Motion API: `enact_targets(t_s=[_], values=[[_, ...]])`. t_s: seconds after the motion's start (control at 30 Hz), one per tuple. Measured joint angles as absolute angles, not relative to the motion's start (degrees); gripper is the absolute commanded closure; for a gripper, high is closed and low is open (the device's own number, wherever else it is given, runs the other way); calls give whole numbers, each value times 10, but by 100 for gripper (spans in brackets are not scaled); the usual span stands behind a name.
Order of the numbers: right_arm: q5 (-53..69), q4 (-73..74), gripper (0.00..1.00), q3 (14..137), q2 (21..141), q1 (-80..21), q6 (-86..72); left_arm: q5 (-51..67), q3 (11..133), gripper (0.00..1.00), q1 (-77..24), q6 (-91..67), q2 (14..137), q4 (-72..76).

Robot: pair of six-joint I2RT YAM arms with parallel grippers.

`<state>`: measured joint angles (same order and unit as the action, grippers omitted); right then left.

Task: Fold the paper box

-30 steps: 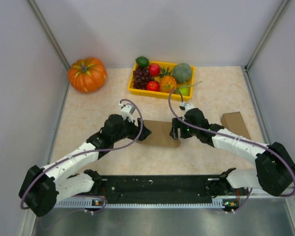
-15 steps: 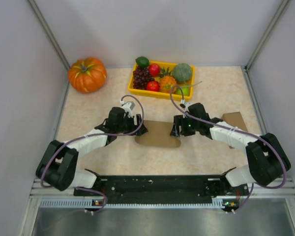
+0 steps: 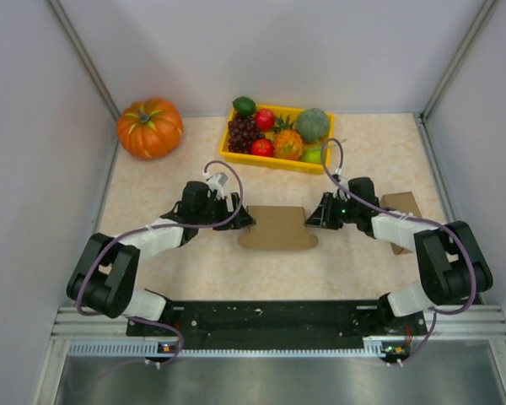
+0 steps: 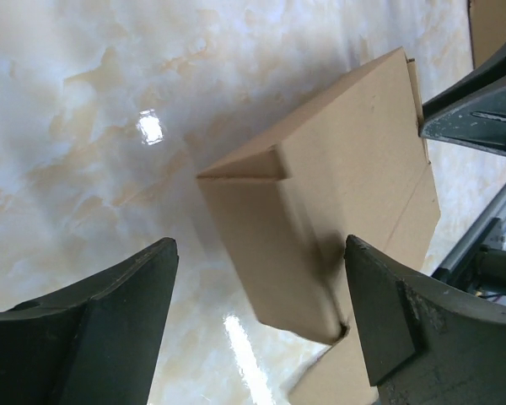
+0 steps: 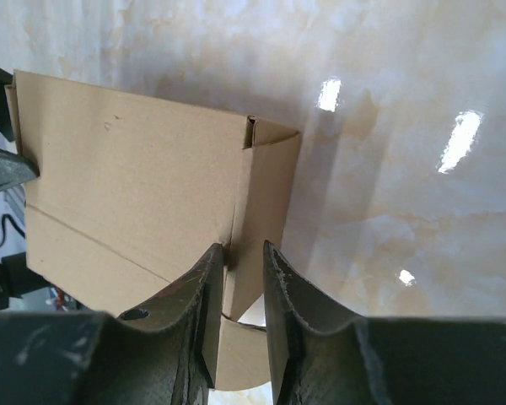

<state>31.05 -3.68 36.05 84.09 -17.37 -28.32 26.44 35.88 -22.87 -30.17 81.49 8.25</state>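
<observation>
The brown paper box (image 3: 277, 226) lies in the middle of the table, raised into a shallow box shape with a rounded flap along its near edge. My left gripper (image 3: 243, 221) is at its left end, open; in the left wrist view the wide-apart jaws of the left gripper (image 4: 257, 253) straddle the box's (image 4: 346, 152) upright end wall without touching it. My right gripper (image 3: 314, 218) is at the right end. In the right wrist view the right gripper (image 5: 239, 249) has narrowed its jaws on the upright end flap of the box (image 5: 135, 177).
An orange pumpkin (image 3: 149, 127) sits at the back left. A yellow tray (image 3: 228, 156) of toy fruit and vegetables stands at the back centre. A second flat piece of brown cardboard (image 3: 405, 211) lies under the right forearm. Side walls close in left and right.
Both grippers stayed at the box's two ends. The box shifted slightly right and its ends now stand up. The right jaws narrowed from wide open onto the end flap.
</observation>
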Motion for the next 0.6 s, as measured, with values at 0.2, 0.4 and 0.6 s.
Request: enact_targets(t_s=[0.2,0.4,0.6], values=[[348,-76,76,341,850,-151,-302,279,309,11,-225,-353,802,121],[354,-81,77,341,852,-151,-301,322,269,15,-225,-425,823,222],[359,-85,72,341,856,-148,-300,359,244,33,-218,-534,915,406]])
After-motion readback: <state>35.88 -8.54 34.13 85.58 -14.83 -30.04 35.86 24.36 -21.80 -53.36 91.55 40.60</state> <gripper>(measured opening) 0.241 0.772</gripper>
